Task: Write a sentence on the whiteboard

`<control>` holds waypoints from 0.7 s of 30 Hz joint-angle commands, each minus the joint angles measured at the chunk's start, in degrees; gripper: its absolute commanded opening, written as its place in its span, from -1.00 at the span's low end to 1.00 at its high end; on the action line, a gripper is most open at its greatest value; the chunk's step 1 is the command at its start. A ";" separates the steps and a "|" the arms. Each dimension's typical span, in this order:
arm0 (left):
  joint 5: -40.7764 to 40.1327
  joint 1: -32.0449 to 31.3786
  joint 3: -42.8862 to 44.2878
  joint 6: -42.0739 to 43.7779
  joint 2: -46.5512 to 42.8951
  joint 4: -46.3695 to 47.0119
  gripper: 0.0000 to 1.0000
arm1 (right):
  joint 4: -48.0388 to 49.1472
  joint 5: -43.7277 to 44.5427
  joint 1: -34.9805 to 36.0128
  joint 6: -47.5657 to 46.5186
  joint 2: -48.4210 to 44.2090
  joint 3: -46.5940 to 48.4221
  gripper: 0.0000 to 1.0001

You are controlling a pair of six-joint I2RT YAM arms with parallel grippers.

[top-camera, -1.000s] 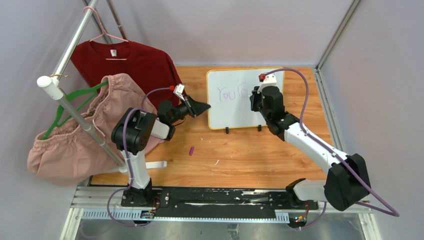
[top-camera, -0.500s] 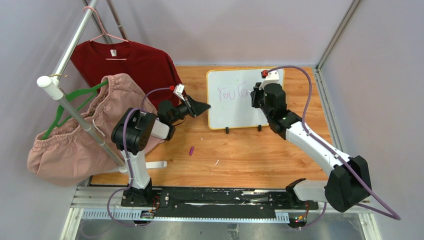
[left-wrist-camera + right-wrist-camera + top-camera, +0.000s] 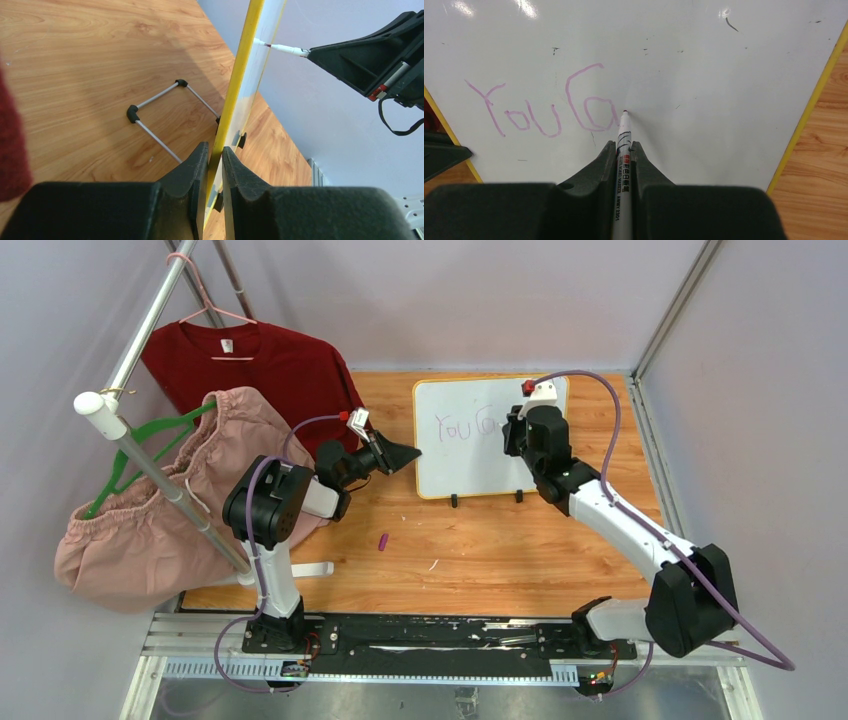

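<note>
The whiteboard [image 3: 470,465] was stood at 12 o'clock on the table [image 3: 480,550], its 9 o'clock edge clamped between the left gripper's [image 3: 215,162] jaws; the marker [image 3: 625,125] was pinched tight in the right gripper [image 3: 624,146], tip set at 3 o'clock of the sentence [image 3: 558,122]; only "You Ca" was written; most of it was judged yet to be done.

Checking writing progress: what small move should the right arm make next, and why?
Probably stroke the marker rightward for the next letter: its tip sits on the whiteboard just right of the sentence so far, while the left gripper clamps its edge.
</note>
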 commanded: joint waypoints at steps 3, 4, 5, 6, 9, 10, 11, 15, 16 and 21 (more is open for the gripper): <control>0.46 -0.32 -0.47 0.27 -0.97 3.57 -0.60 | 1.11 1.09 -0.90 0.40 0.65 1.03 -1.00; 0.48 -0.32 -0.52 0.26 -0.97 3.58 -0.60 | 0.96 1.09 -0.90 0.54 0.65 0.83 -1.00; 0.52 -0.32 -0.46 0.24 -0.97 3.58 -0.60 | 0.79 1.09 -0.91 0.55 0.60 0.71 -1.00; 0.48 -0.32 -0.47 0.25 -1.01 3.58 -0.60 | 0.60 1.07 -0.90 0.59 0.56 0.61 -1.00; 0.49 -0.32 -0.46 0.21 -1.05 3.58 -0.60 | 0.20 1.06 -0.90 0.88 0.31 -0.28 -1.00; 0.48 -0.32 -0.46 0.17 -1.05 3.58 -0.60 | 0.14 1.01 -0.90 0.97 0.22 -0.69 -1.00; 0.48 -0.32 -0.46 0.17 -0.98 3.56 -0.60 | 0.10 0.92 -0.95 1.10 0.13 -1.06 -1.00; 0.56 -0.32 -0.46 0.17 -0.97 3.58 -0.60 | -0.08 0.51 -0.97 1.74 -0.29 -2.81 -1.00; 0.57 -0.32 -0.46 0.17 -0.97 3.58 -0.60 | 0.00 0.41 -0.91 1.89 -0.43 -3.25 -1.00; 0.55 -0.41 -0.37 0.17 -0.80 3.66 -0.60 | 0.05 0.32 -0.97 2.17 -1.21 -4.82 -1.00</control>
